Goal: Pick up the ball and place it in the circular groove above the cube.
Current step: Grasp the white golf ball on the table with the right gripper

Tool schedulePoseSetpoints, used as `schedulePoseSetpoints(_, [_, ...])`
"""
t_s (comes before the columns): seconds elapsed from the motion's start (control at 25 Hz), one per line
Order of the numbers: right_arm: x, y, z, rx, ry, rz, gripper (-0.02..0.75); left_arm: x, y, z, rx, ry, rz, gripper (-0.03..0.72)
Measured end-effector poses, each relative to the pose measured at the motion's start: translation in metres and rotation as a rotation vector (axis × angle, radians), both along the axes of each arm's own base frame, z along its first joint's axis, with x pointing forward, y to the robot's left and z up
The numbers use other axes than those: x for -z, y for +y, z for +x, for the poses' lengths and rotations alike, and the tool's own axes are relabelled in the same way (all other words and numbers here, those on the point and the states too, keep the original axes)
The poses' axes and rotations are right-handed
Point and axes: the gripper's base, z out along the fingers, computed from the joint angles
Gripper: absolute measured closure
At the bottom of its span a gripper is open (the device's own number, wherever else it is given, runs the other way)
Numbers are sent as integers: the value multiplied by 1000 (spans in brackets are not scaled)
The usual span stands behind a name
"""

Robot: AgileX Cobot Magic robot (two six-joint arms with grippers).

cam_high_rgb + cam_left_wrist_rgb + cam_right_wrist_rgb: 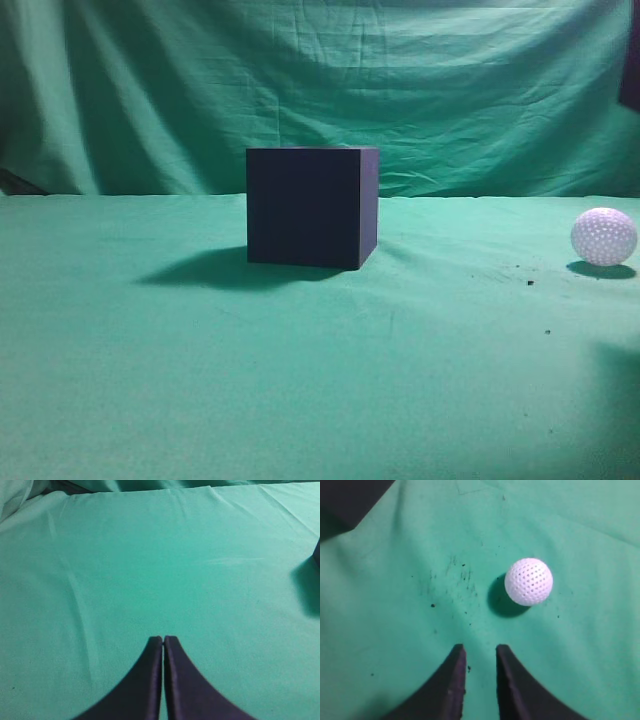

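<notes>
The dark navy cube stands on the green cloth at the middle of the exterior view; its top face and any groove are hidden at this height. A corner of it shows in the right wrist view and an edge in the left wrist view. The white dimpled ball lies on the cloth at the far right. In the right wrist view the ball lies ahead and to the right of my right gripper, which is slightly open and empty. My left gripper is shut and empty over bare cloth.
Green cloth covers the table and hangs as a backdrop. Small dark specks dot the cloth near the ball. Only part of the right arm shows in the exterior view, at the upper right edge.
</notes>
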Motion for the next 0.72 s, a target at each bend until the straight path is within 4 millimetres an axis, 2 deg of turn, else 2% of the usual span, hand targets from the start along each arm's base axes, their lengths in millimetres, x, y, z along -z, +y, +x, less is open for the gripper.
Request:
schedulePoseSetpoints(0.12, [6, 6, 18, 11, 26, -19, 451, 0, 0, 0, 0, 0, 0, 688])
schedulePoseSetpoints(0.24, [15, 10, 38, 96, 88, -21, 275, 0, 0, 0, 0, 0, 0, 688])
schedulePoseSetpoints(0.28, [17, 8, 44, 129, 115, -27, 239, 0, 0, 0, 0, 0, 0, 688])
schedulePoseSetpoints(0.44, [33, 4, 67, 196, 194, -54, 239, 0, 0, 0, 0, 0, 0, 688])
schedulePoseSetpoints(0.48, [38, 3, 71, 205, 209, -58, 198, 0, 0, 0, 0, 0, 0, 688])
schedulePoseSetpoints(0.72, [67, -1, 88, 233, 238, -73, 214, 0, 0, 0, 0, 0, 0, 688])
